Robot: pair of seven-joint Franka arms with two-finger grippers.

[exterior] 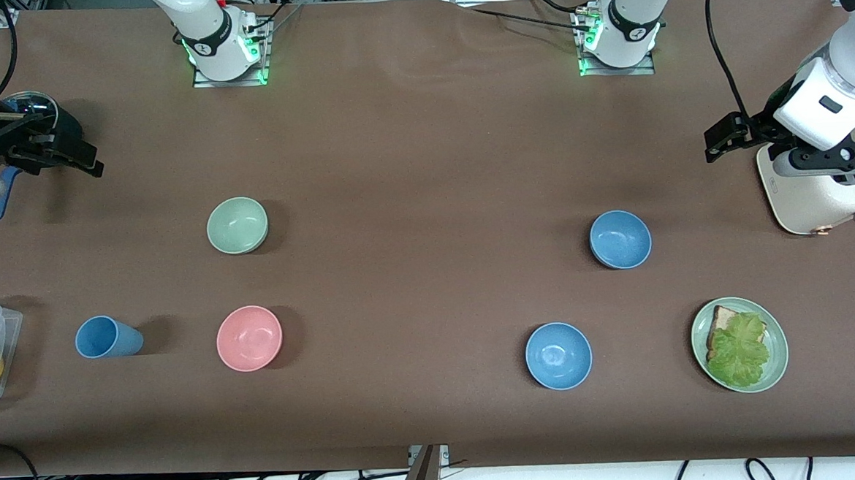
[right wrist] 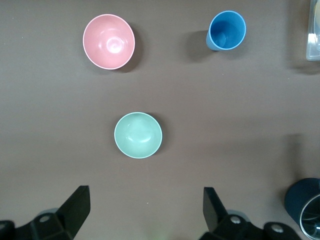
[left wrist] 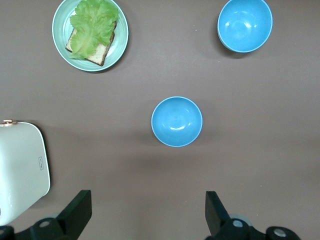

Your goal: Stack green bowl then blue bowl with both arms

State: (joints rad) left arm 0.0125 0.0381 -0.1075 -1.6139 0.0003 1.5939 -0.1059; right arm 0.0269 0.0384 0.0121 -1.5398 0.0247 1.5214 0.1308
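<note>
Green bowl (right wrist: 138, 135) under right gripper (right wrist: 145, 207); jaws apart.

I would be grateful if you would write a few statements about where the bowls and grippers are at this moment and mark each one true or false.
1. The green bowl lies inside the pink bowl. False: they sit apart, the green one farther from the front camera.
2. The left gripper is open. True: its fingers stand wide apart above the table.
3. The right gripper is shut on the green bowl. False: it is open and holds nothing.
4. The blue bowl lies farther from the front camera than the brighter blue bowl. True.
5. The plate carries bread and lettuce. True.
6. The blue cup stands at the left arm's end of the table. False: it is toward the right arm's end.
</note>
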